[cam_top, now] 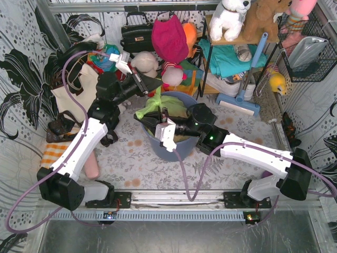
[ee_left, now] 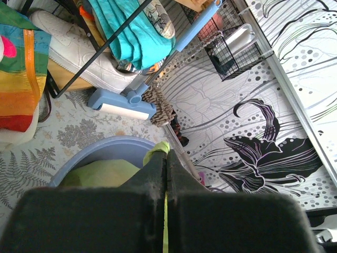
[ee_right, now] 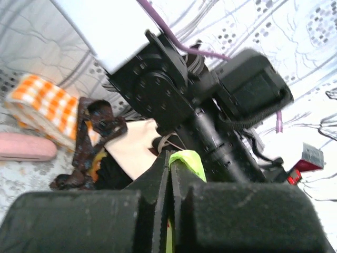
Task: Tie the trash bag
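Both grippers are clamping down on the trash bag (cam_top: 158,105), which is sitting inside the blue-grey bin (cam_top: 185,147) at mid-surface (cam_top: 137,166)!

From the top view, the left gripper (cam_top: 157,85) is hovering at 11 o'clock of the bin, clenched on a pulled-up flap of green plastic. The right gripper (cam_top: 144,117) is reaching in at 9 o'clock, across the bin's rim. The left wrist view is showing the left gripper (ee_left: 166,158) pressed tight, with a thin green strip of trash bag (ee_left: 105,174) running through the seam and the bin (ee_left: 113,149) lying below. On the right wrist view, the right gripper (ee_right: 169,158) is squeezing closed too, a tuft of trash bag (ee_right: 189,162) poking out at 1 o'clock of its tips.
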Controlling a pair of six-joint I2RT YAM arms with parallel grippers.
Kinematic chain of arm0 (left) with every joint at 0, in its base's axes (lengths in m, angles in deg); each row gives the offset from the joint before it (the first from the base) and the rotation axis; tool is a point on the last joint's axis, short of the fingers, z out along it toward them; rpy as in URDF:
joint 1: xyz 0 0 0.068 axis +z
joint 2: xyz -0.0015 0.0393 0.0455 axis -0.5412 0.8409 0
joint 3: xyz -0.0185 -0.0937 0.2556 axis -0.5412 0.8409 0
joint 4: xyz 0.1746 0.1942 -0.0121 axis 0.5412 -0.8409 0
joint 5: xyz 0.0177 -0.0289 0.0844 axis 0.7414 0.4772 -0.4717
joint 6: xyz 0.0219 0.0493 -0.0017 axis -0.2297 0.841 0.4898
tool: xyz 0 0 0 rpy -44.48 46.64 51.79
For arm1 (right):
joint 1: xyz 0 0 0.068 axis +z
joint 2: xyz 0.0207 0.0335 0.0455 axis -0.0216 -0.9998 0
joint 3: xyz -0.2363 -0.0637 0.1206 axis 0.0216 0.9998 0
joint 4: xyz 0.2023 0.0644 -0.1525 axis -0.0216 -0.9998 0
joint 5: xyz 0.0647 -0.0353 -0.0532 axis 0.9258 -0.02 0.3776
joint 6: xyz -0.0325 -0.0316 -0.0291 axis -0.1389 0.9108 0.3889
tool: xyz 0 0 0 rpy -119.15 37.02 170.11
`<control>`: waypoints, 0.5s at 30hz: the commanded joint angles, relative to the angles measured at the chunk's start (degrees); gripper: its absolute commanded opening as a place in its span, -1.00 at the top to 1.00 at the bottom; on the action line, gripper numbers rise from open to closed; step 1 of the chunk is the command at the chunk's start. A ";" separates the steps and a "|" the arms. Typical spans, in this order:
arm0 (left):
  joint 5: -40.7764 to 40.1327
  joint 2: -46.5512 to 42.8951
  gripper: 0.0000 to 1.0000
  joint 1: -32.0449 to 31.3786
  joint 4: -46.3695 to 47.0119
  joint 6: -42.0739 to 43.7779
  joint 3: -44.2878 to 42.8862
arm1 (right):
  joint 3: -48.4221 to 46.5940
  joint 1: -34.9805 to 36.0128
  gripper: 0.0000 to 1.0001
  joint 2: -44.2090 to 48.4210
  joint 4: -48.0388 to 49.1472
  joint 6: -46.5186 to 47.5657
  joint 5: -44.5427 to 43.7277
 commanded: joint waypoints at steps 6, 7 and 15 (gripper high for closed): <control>-2.45 8.24 1.00 -0.34 2.58 3.99 -7.51 | 5.55 0.21 1.00 11.44 -2.56 -10.07 16.24; -2.70 10.38 1.00 -0.35 2.24 4.53 -9.10 | 5.93 0.25 1.00 12.38 -2.75 -10.92 17.08; -1.13 21.47 1.00 -0.34 -1.32 5.38 -29.90 | 2.81 -0.04 1.00 16.80 -1.05 -10.01 12.65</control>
